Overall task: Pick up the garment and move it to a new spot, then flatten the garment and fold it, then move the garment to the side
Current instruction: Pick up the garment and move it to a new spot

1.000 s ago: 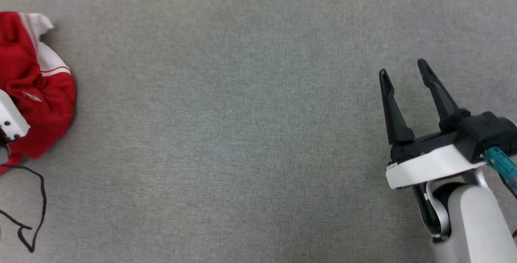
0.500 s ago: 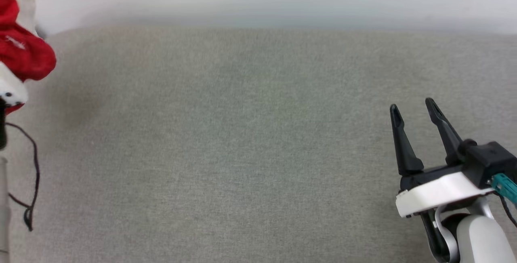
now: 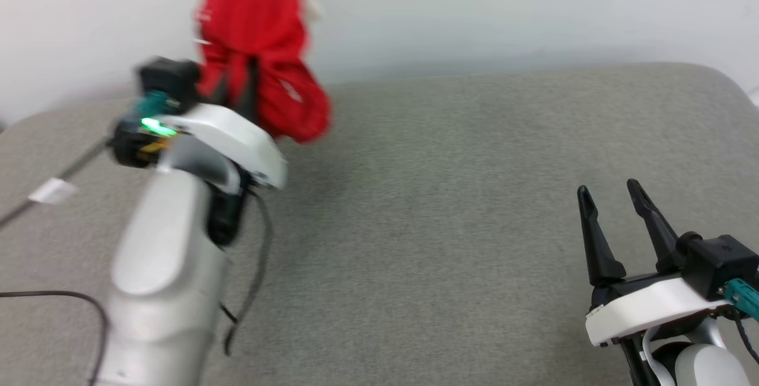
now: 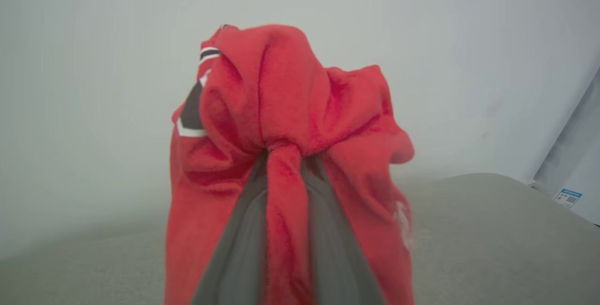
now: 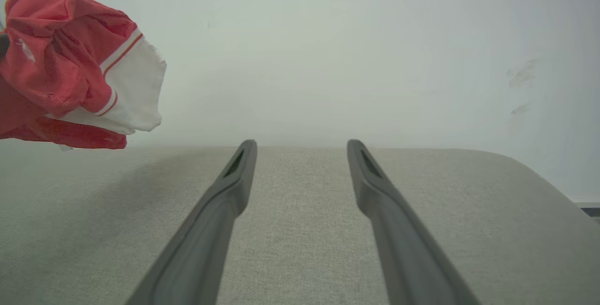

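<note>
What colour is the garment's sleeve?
The sleeve is white with thin red stripes; the right wrist view shows it best.

Right hand [image 3: 608, 187], lower right of frame: two long black tapered fingers [image 3: 595, 243] with slotted tips, black base, white curved wrist plate [image 3: 640, 309], teal connector [image 3: 744, 300]. Left hand [image 3: 238, 86], upper left: white wrist shell [image 3: 237, 140], green light [image 3: 155, 127], teal plug [image 3: 155, 103], thin black cables [image 3: 261, 267], white tag [image 3: 52, 191]. Forearms [image 3: 160, 273] pale grey, rounded.

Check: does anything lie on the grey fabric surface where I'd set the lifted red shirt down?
Nothing visible does. The red jersey shirt with white sleeves hangs bunched in the shut left tool above the grey fabric surface. The open right tool sits at the lower right, well apart from it.
</note>
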Robot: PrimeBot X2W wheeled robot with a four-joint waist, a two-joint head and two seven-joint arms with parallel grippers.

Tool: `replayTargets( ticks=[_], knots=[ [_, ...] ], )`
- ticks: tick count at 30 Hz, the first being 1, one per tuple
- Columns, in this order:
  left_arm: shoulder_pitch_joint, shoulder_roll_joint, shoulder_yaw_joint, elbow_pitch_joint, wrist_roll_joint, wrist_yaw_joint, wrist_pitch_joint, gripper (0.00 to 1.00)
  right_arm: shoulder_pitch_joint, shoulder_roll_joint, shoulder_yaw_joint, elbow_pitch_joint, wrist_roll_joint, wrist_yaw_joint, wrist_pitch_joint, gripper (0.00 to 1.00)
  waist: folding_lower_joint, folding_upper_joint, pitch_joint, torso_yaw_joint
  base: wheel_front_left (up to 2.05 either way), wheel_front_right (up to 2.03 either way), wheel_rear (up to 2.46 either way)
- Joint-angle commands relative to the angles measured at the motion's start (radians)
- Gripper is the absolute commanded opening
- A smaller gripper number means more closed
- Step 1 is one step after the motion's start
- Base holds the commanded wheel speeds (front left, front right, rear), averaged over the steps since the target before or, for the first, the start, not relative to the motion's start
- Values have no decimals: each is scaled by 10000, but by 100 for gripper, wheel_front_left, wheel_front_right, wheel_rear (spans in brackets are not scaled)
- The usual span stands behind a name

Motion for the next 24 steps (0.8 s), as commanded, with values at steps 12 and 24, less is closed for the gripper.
replayTargets(
  ticks=[12, 24],
  knots=[
    [2984, -1079, -3534, -570, -357, -264, -155, 0, -17, 14, 123, 160, 329, -3, -221, 100, 2, -1, 830, -1152, 0, 0, 0],
    [3363, -860, -4484, -1490, -204, -50, -1211, 100, -44, 11, -87, 477, 190, -5, -278, 100, 2, -1, 384, -329, 0, 0, 0]
  ],
)
